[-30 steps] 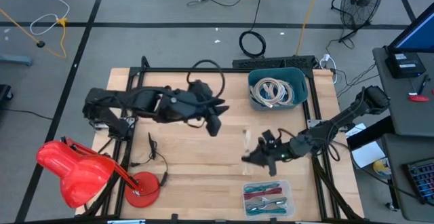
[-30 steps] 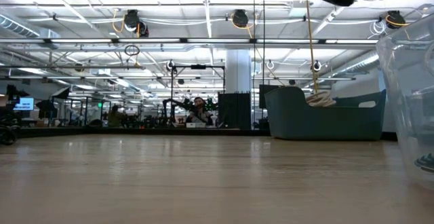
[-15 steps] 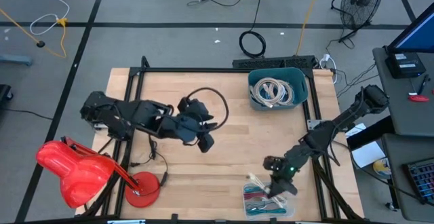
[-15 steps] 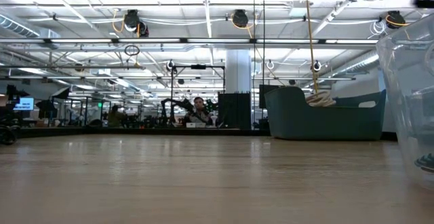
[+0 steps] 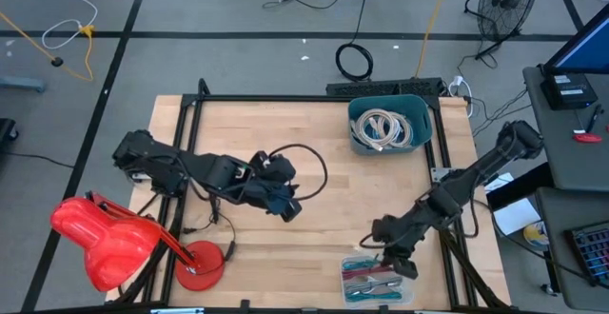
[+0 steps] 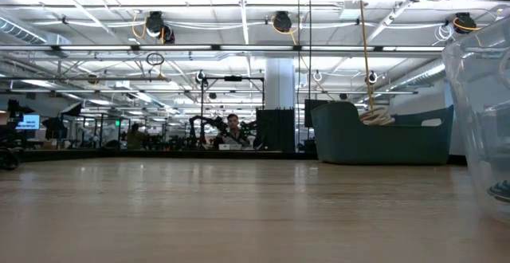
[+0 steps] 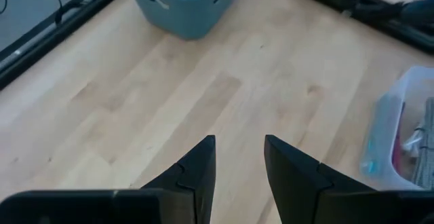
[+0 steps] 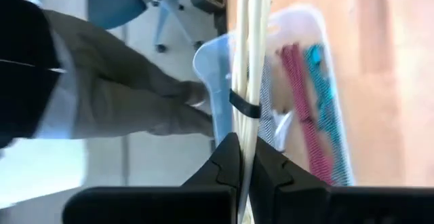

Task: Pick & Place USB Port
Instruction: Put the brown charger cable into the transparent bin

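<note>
My right gripper [image 5: 395, 262] hangs over the clear plastic bin [image 5: 348, 290] at the table's near edge, shut on a bundle of white cable [image 8: 247, 61] bound by a black tie [image 8: 244, 105]. Red and teal cables [image 8: 305, 108] lie in that bin [image 8: 210, 61]. My left gripper [image 5: 285, 205] is open over bare wood near the table's middle, and its fingers [image 7: 239, 156] hold nothing. A blue bin [image 5: 390, 124] with coiled white cables stands at the far right corner. My right gripper pinches the white cable bundle [image 8: 245, 132] between its two fingers, which lie along the strands. The bundle runs straight out past the fingertips, over the clear bin's rim [image 8: 207, 54]. I cannot tell whether its free end touches the bin.
A red lamp-like object [image 5: 105, 238] and a thin black cable [image 5: 214, 219] occupy the near left corner. A person in grey clothing [image 8: 115, 95] stands beyond the table's near edge by the clear bin. Bare wood lies between the two bins [image 7: 224, 81].
My right gripper has carried the white cable from the table's right middle toward the near edge, turning until it stands over the clear bin. My left gripper has drawn back toward the near left.
</note>
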You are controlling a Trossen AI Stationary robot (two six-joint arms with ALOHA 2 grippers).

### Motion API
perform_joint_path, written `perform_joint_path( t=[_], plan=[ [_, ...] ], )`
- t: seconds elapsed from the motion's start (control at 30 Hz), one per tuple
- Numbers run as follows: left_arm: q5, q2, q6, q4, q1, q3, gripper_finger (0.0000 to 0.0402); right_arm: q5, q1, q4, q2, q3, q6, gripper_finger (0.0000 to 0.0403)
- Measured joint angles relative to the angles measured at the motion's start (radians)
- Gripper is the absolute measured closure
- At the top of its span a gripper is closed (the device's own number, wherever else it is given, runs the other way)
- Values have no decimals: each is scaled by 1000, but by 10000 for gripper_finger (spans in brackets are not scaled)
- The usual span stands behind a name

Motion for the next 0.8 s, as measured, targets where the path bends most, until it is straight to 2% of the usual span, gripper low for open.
perform_joint_path(
  t=[0.23, 0.5, 0.8],
  plan=[
    [7, 0, -20, -1, 3, -22, 273, 72, 18, -226, 171, 244, -170, 402],
    [9, 0, -19, -1, 3, -22, 273, 66, 59, -525, 417, 435, -285, 402],
    [17, 0, -29, -7, -1, -22, 273, 93, 94, -487, 470, 440, -217, 399]
  ],
)
